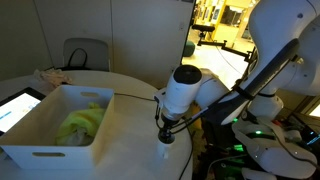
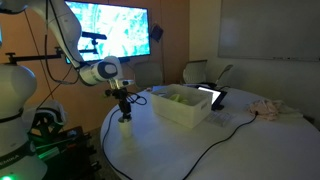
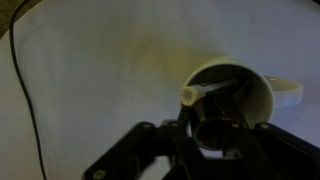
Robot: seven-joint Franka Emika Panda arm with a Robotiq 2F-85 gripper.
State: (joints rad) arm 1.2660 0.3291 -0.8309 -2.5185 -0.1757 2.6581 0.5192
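Observation:
My gripper (image 1: pixel 166 130) hangs at a slight tilt over a small white mug (image 1: pixel 166 150) near the edge of the round white table (image 1: pixel 130 160). It also shows in the other exterior view (image 2: pixel 124 103), with the mug (image 2: pixel 126 124) below it. In the wrist view the mug (image 3: pixel 262 92) lies just beyond my fingers (image 3: pixel 205 130), its handle to the right. My fingers are shut on a thin pale pen. The pen points into the mug's opening.
A white plastic bin (image 1: pixel 45 140) holding yellow-green cloth (image 1: pixel 82 122) stands on the table, also seen in an exterior view (image 2: pixel 182 108). A black cable (image 2: pixel 215 140) runs across the tabletop. A lit tablet (image 1: pixel 12 108) and crumpled cloth (image 2: pixel 268 110) lie further off.

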